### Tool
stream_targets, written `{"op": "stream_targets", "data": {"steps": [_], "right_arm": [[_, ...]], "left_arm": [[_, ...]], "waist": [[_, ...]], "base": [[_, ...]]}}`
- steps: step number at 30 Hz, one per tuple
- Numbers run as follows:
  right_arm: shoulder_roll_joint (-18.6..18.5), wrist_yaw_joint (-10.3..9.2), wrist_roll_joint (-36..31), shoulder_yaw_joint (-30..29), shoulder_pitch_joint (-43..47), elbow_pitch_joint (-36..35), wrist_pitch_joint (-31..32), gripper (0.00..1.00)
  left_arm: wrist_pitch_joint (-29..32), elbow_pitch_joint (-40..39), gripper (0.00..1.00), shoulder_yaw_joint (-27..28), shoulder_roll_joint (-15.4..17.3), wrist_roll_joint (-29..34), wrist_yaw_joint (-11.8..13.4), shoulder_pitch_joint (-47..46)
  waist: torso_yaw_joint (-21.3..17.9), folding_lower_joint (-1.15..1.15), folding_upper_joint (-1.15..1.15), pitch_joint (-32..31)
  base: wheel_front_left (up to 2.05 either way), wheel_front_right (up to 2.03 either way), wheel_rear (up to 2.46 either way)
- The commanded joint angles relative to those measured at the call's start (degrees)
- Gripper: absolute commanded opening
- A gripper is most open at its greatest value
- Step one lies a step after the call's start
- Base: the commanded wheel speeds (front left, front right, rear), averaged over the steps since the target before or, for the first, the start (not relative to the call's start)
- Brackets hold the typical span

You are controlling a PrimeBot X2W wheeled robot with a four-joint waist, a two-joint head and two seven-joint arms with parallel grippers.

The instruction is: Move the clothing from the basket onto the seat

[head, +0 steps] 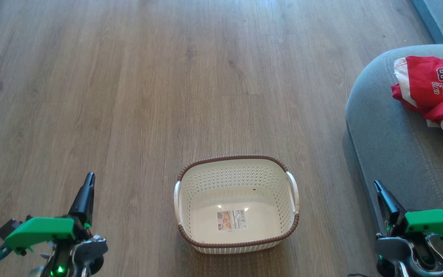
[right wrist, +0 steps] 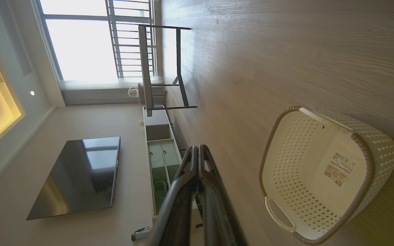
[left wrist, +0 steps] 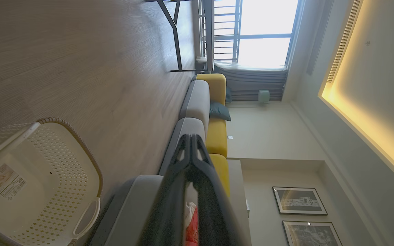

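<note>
The clothing (head: 433, 86) lies crumpled on the seat (head: 383, 134), close to its rounded corner, well apart from both grippers. The right gripper (head: 377, 184) hovers by the seat's edge, jaws pressed together on nothing, tips pointing forward and to the left, away from the jersey. The left gripper (head: 89, 176), jaws likewise pressed together, hangs over the floor (head: 167, 77) to the left of the basket (head: 237, 157), which stands on the floor between the two grippers. The head view's right edge cuts off the clothing and the seat; the "BULLS 23" print reads upside down. In the left wrist view a red sliver shows through the gap low between the fingers
</note>
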Motion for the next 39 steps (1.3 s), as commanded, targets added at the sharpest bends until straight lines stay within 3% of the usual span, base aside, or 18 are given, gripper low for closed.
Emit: {"op": "stream_targets", "data": {"steps": [1, 39], "right_arm": [[-0.79, 0.39, 2.65, 0.88, -3.25, -2.48, 0.78, 0.0], [-0.8, 0.4, 3.73, 0.86, -3.31, -2.56, 1.0, 0.0]], "left_arm": [[0.74, -1.66, 0.0, 2.89, -0.04, -1.61, -0.72, -3.33], [1.16, -1.66, 0.0, 3.42, -0.36, -2.09, -0.88, -3.45]], "waist": [[-0.1, 0.0, 0.0, 0.01], [-0.17, 0.0, 0.0, 0.02]], "base": [[0.0, 0.0, 0.0], [0.0, 0.0, 0.0]]}}
